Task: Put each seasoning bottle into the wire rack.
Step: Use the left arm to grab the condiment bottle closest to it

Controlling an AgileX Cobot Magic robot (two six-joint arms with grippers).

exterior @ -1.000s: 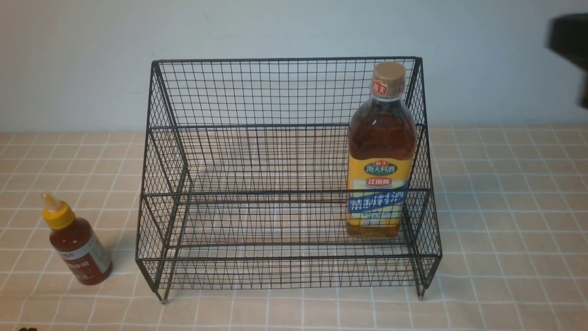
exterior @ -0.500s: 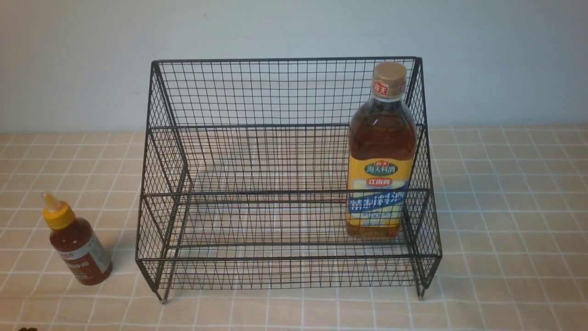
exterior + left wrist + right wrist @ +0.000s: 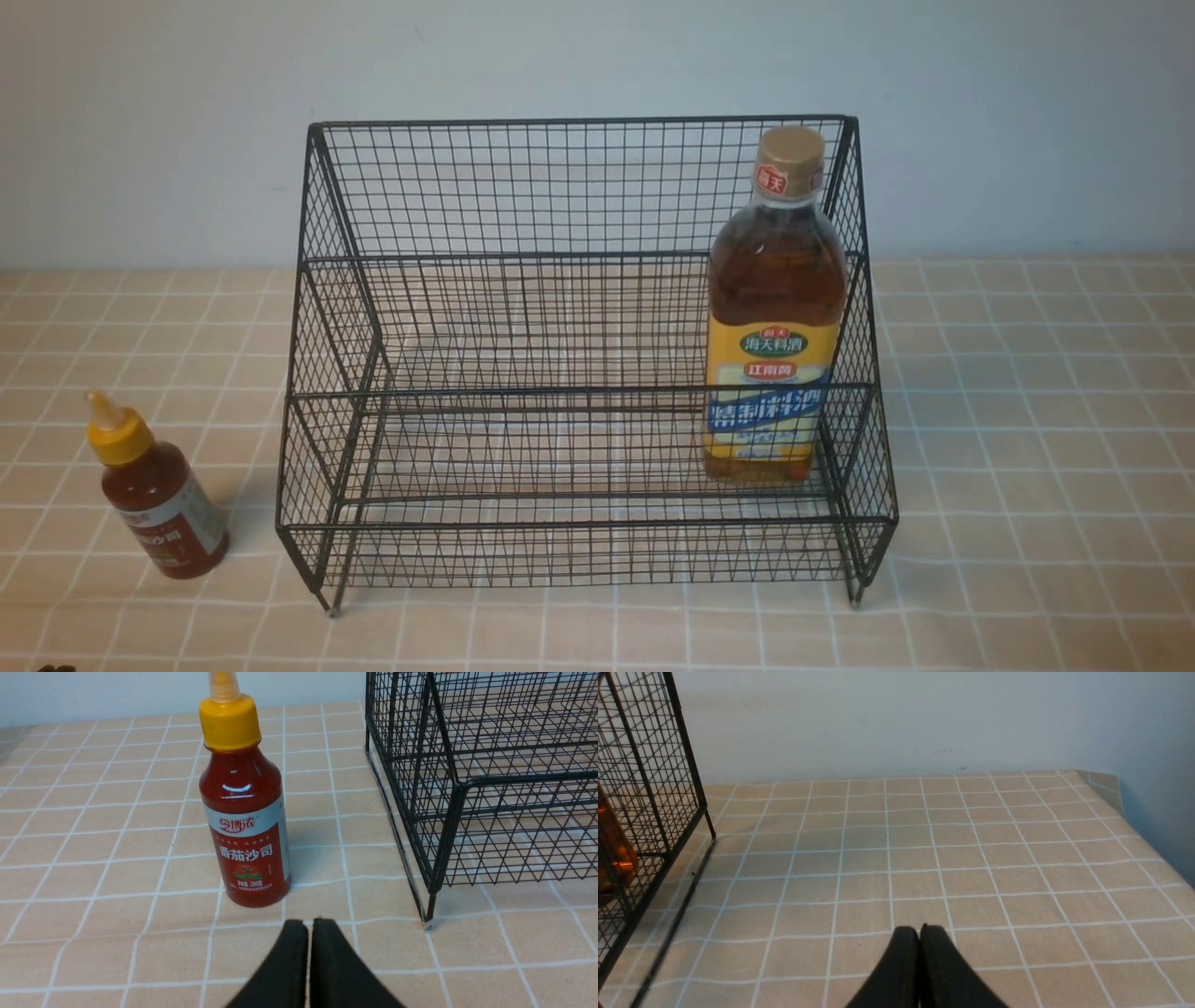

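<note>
We see a plain, pale grey-blue wall (image 3: pixel 597 56) rising behind the table (image 3: pixel 1027 308) and meeting it in a straight line across the front view. The table is covered by a peach-tan cloth (image 3: pixel 1046 579) printed with a grid of thin white lines, which ripples slightly toward the near side. In the right wrist view we find the cloth's far corner (image 3: pixel 1104 784) dropping over the table's edge, and a few faint dark marks (image 3: pixel 941 751) low on the wall. The light is soft and even, and the shadows are weak.

left gripper (image 3: pixel 309 926) closed; right gripper (image 3: pixel 919 933) closed
</note>
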